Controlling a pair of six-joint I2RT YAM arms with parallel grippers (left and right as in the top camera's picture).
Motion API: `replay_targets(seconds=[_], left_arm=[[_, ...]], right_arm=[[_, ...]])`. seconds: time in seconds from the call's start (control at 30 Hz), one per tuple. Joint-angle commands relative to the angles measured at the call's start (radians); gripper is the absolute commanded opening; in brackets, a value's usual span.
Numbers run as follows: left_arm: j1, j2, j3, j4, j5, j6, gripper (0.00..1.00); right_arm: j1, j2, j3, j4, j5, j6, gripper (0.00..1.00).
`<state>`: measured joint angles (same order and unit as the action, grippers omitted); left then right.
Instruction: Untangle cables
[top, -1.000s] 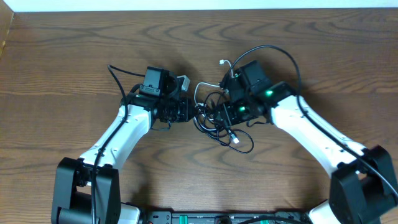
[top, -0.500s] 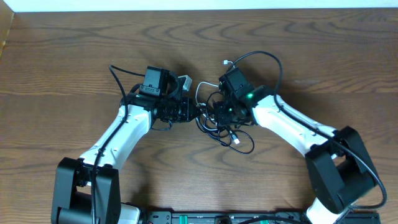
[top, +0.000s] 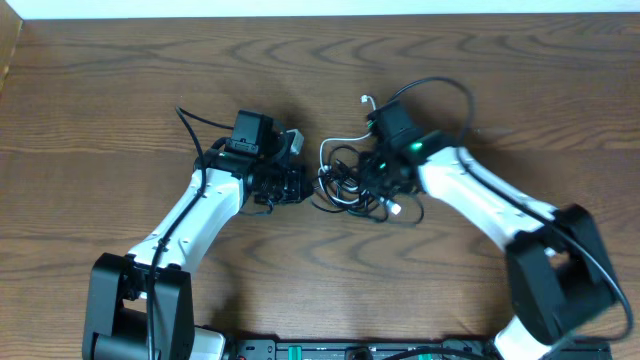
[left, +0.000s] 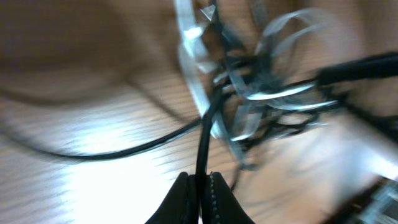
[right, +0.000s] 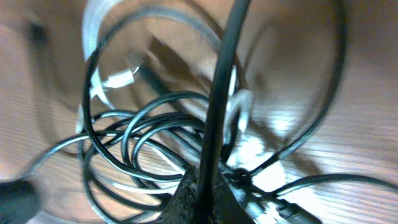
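The cables (top: 345, 185) lie bunched in a small knot on the wooden table, between the two grippers. Most are black; one white cable (top: 335, 145) arcs out of the knot's far side. My left gripper (top: 300, 185) touches the knot's left edge. In the left wrist view this gripper (left: 200, 178) is shut on a black cable (left: 205, 134) that runs up into the blurred tangle. My right gripper (top: 378, 185) sits on the knot's right side. In its wrist view the right gripper (right: 205, 179) is shut on another black cable (right: 222, 87), with several black loops and the white cable (right: 93, 37) beyond.
The right arm's own thick black wire (top: 445, 85) loops above its wrist, and the left arm's wire (top: 185, 120) trails to the left. A white strip (top: 320, 8) borders the table's far edge. The arm bases (top: 350, 350) stand at the front edge.
My right gripper closed on a black cable in the tangle. The loose loop that lay toward the front has been drawn up into the knot. The left gripper kept its grip and place.
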<state>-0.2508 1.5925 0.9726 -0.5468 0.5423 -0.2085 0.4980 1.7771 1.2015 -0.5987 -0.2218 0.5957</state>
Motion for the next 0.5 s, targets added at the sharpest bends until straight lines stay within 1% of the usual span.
replay_targets(seconds=[0.0, 0.07, 0.3, 0.37, 0.47], left_arm=[[0.003, 0.005, -0.004, -0.034, -0.216, 0.012, 0.08], [0.004, 0.005, -0.004, -0.043, -0.243, 0.01, 0.07], [0.004, 0.005, -0.004, -0.045, -0.245, 0.01, 0.07], [0.004, 0.005, -0.004, -0.057, -0.267, 0.009, 0.07], [0.004, 0.005, -0.004, -0.099, -0.328, 0.009, 0.08]], right_arm=[[-0.075, -0.169, 0.039, 0.005, 0.005, -0.021, 0.01], [-0.109, -0.23, 0.04, 0.005, 0.005, -0.021, 0.01], [-0.207, -0.404, 0.04, -0.017, 0.007, -0.037, 0.01], [-0.239, -0.444, 0.04, -0.027, 0.032, -0.035, 0.01], [-0.284, -0.476, 0.04, -0.071, 0.121, -0.035, 0.01]])
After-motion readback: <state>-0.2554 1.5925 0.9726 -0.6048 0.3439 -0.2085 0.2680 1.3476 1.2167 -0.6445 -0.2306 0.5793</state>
